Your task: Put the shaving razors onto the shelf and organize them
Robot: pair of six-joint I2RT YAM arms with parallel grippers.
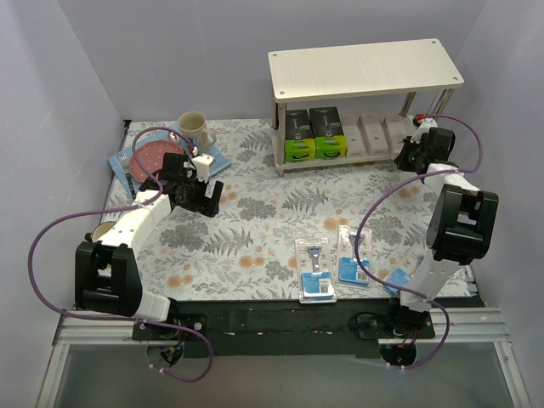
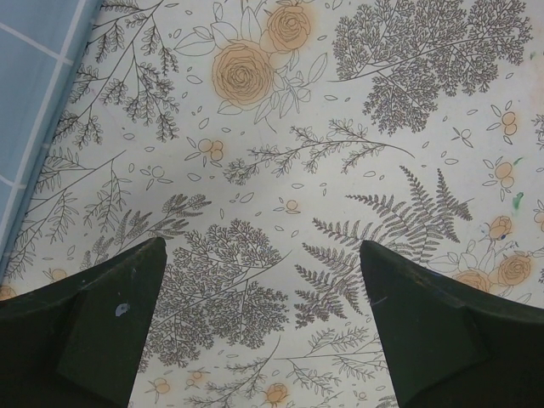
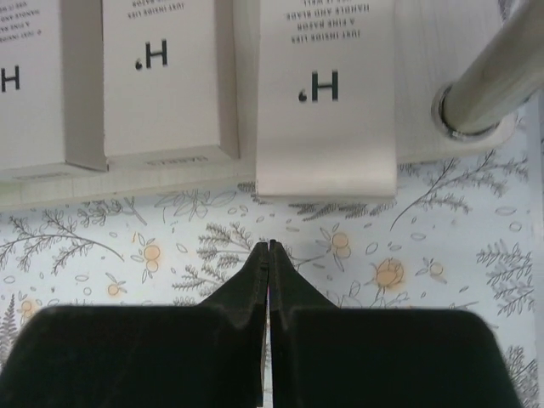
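Note:
The shelf (image 1: pixel 365 64) stands at the back right. On its lower board are two black-and-lime boxes (image 1: pixel 313 134) and three white Harry's boxes (image 1: pixel 374 132). The right wrist view shows those white boxes (image 3: pixel 327 93); the rightmost one overhangs the board's front edge. Three blue-carded blister packs (image 1: pixel 316 269) (image 1: pixel 354 255) lie flat on the floral cloth at the front. My right gripper (image 1: pixel 411 155) (image 3: pixel 269 248) is shut and empty, just in front of the rightmost white box. My left gripper (image 1: pixel 206 201) (image 2: pixel 259 255) is open and empty above bare cloth.
A cream mug (image 1: pixel 192 129) and a pink speckled plate (image 1: pixel 153 158) sit on a blue mat (image 1: pixel 127 161) at the back left, just behind my left arm. A silver shelf leg (image 3: pixel 489 81) stands right of the white box.

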